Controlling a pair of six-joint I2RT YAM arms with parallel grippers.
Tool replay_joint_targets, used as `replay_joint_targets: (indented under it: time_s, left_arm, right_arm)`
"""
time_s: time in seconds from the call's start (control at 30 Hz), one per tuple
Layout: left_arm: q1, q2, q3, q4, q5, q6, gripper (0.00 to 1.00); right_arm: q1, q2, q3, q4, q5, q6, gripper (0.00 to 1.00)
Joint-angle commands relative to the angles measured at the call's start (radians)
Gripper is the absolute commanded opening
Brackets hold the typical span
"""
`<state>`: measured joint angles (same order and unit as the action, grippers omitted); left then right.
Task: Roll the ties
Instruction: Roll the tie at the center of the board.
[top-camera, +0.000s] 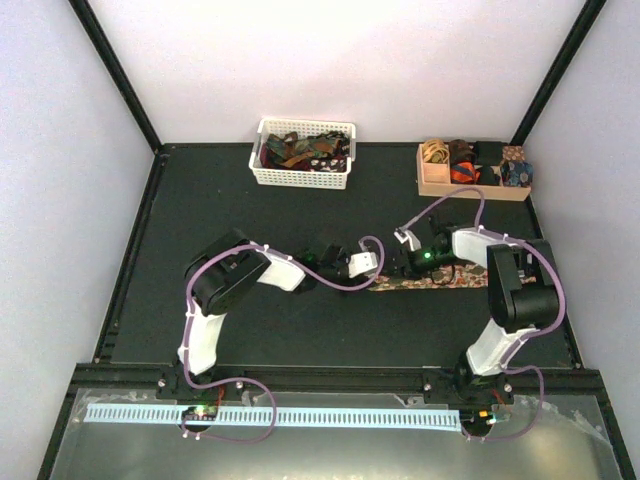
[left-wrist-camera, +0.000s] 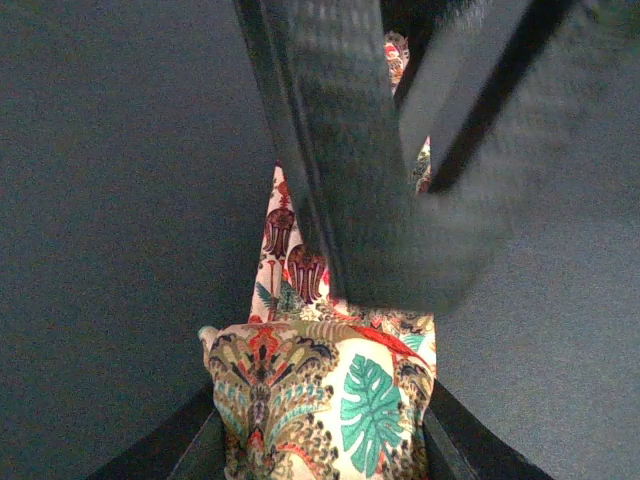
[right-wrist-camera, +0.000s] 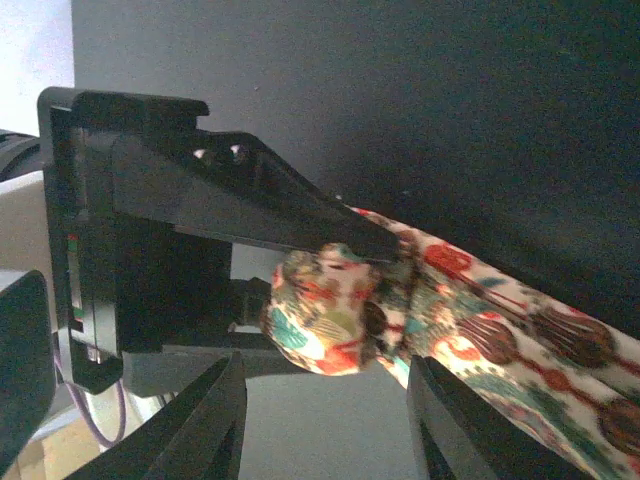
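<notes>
A floral tie (top-camera: 440, 281) in red, green and beige lies flat on the black table between the two arms. Its left end is rolled up (left-wrist-camera: 320, 390). My left gripper (left-wrist-camera: 320, 425) is part open around this roll, one finger on each side. In the top view the left gripper (top-camera: 371, 278) meets my right gripper (top-camera: 408, 262) over the tie's left end. In the right wrist view the roll (right-wrist-camera: 325, 310) hangs just beyond my open right gripper (right-wrist-camera: 330, 400), whose fingers do not touch it. The tie's flat part (right-wrist-camera: 520, 340) runs off to the right.
A white slatted basket (top-camera: 302, 180) with several loose ties (top-camera: 305, 150) stands at the back centre. A tan wooden compartment box (top-camera: 475, 189) with rolled ties stands at the back right. The right gripper's fingers (left-wrist-camera: 380, 200) hang over the tie in the left wrist view.
</notes>
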<state>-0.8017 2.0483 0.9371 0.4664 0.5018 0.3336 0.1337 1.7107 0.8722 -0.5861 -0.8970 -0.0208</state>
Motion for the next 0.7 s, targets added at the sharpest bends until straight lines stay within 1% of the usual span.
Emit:
replay_joint_targets:
  time_s: [0.0, 0.17, 0.23, 0.27, 0.3, 0.37, 0.4, 0.47, 0.53, 0.6, 0.67]
  left_arm:
    - [0.007, 0.07, -0.004, -0.274, -0.101, 0.007, 0.37]
    - [0.006, 0.075, 0.004, -0.284, -0.094, -0.004, 0.37]
    - [0.007, 0.076, 0.005, -0.284, -0.092, -0.004, 0.37]
    - [0.007, 0.077, 0.006, -0.284, -0.091, -0.004, 0.37]
    - [0.007, 0.076, 0.008, -0.286, -0.091, -0.004, 0.37]
    - [0.007, 0.074, 0.009, -0.288, -0.092, -0.003, 0.37]
    - [0.007, 0.073, 0.008, -0.288, -0.093, -0.001, 0.39]
    - [0.009, 0.07, 0.009, -0.284, -0.092, -0.003, 0.43]
    - [0.019, 0.062, 0.001, -0.26, -0.077, -0.015, 0.52]
    - [0.04, 0.04, -0.028, -0.183, -0.029, -0.036, 0.62]
    - [0.062, 0.014, -0.066, -0.084, 0.021, -0.06, 0.69]
  right_arm:
    - [0.047, 0.015, -0.019, 0.122, -0.049, 0.074, 0.47]
    - [0.063, 0.058, -0.033, 0.172, -0.021, 0.084, 0.44]
    - [0.064, 0.066, -0.041, 0.194, -0.019, 0.095, 0.4]
    - [0.064, 0.07, -0.041, 0.198, -0.021, 0.097, 0.33]
    - [0.064, 0.075, -0.04, 0.199, -0.021, 0.097, 0.23]
    - [0.064, 0.08, -0.037, 0.193, -0.001, 0.093, 0.06]
    - [0.063, 0.082, -0.035, 0.183, 0.014, 0.085, 0.02]
    - [0.062, 0.085, -0.033, 0.161, 0.049, 0.065, 0.01]
    - [0.059, 0.09, -0.032, 0.138, 0.083, 0.047, 0.01]
    - [0.055, 0.094, -0.03, 0.115, 0.111, 0.032, 0.01]
    - [0.051, 0.097, -0.025, 0.09, 0.142, 0.019, 0.01]
